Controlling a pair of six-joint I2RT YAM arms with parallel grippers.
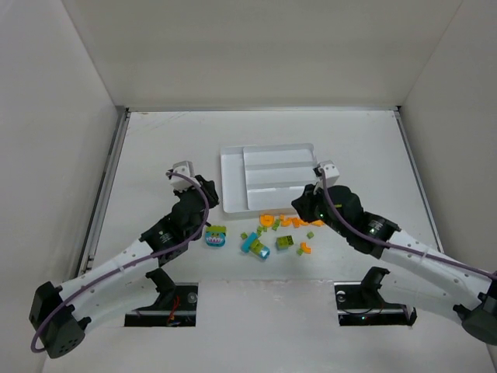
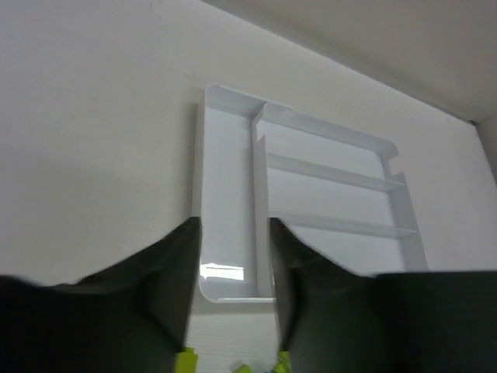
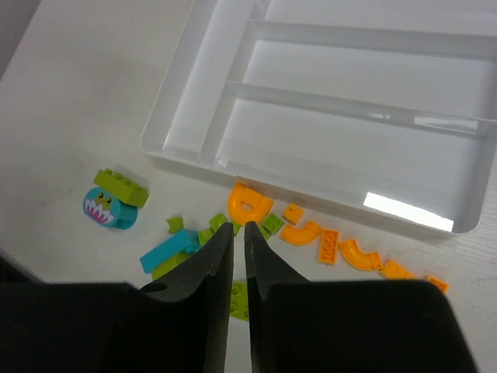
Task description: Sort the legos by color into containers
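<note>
Left side: bare white table (image 1: 147, 140) runs out to the enclosure wall (image 1: 54, 155), so you have room there. Your left gripper (image 2: 233, 233) sits just left of the tray's near-left corner. Its jaws are part-way apart with nothing between them, aimed along the narrow section (image 2: 225, 194).

Tray (image 1: 223, 183): glossy white plastic, shallow, rounded corners, thin dividers. Its long axis runs left to right. The narrow section at the left end runs near to far; the three long sections (image 1: 279, 175) lie along the long axis.

Legos (image 1: 272, 231): small hard bricks in orange, lime and teal, scattered on the table just in front of the tray's near rim, between your arms. A round teal piece (image 3: 105, 208) lies furthest left, a teal bar (image 3: 167, 250) lies slantwise, and orange curves (image 3: 299, 231) sit nearest the rim.

Your right gripper (image 3: 238, 229) hovers over the scatter beside an orange arch (image 3: 248, 203), jaws pinched to a slit, gripping nothing.
</note>
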